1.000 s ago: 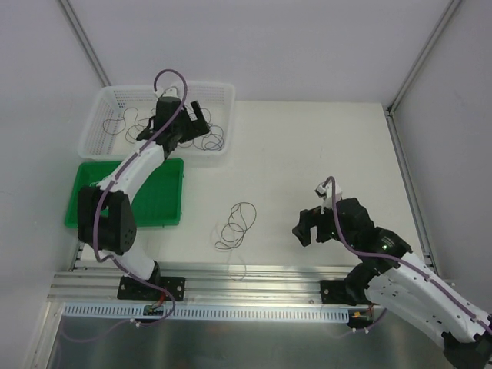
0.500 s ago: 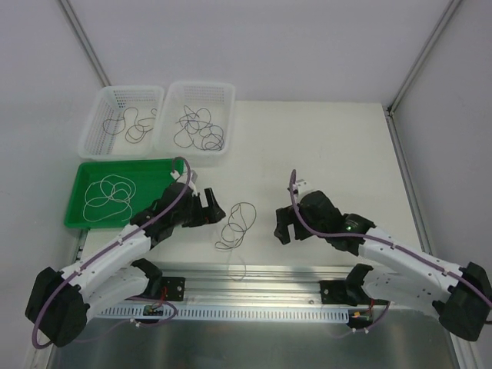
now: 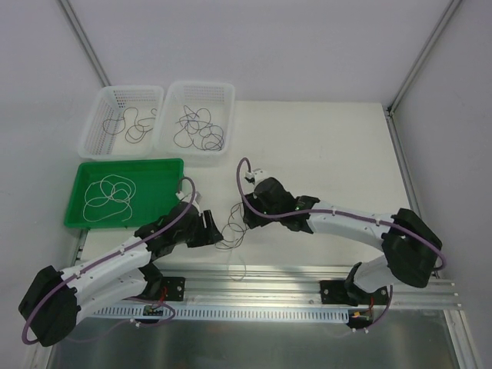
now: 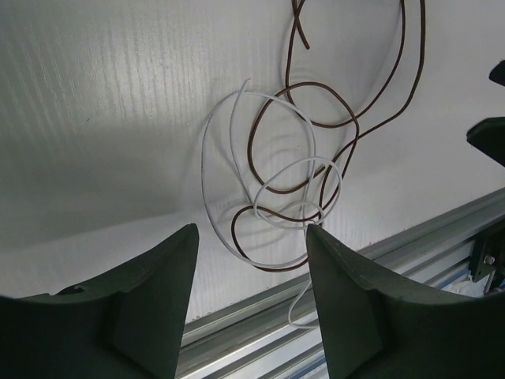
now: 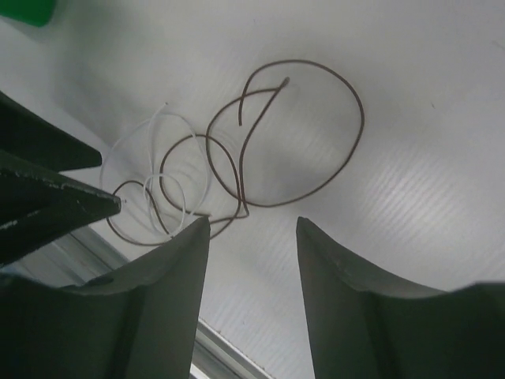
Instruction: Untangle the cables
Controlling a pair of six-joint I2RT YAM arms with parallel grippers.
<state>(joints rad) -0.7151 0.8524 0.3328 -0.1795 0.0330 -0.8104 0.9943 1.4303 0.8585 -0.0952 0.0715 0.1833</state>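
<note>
A small tangle of cables lies on the white table near its front edge, with one strand trailing over the metal rail. The left wrist view shows a brown cable looped through a white cable. The right wrist view shows the same brown cable and white cable. My left gripper is open and empty just left of the tangle. My right gripper is open and empty just right of it, above the brown loops. The left gripper's fingers show in the right wrist view.
A white basket at the back left holds a dark cable. A second white basket beside it holds several tangled dark cables. A green tray holds a white cable. The metal rail runs along the table's front.
The left arm has left the basket and come down beside the tangle. The right arm has reached left across the table to the tangle's other side. The cables have not moved.
</note>
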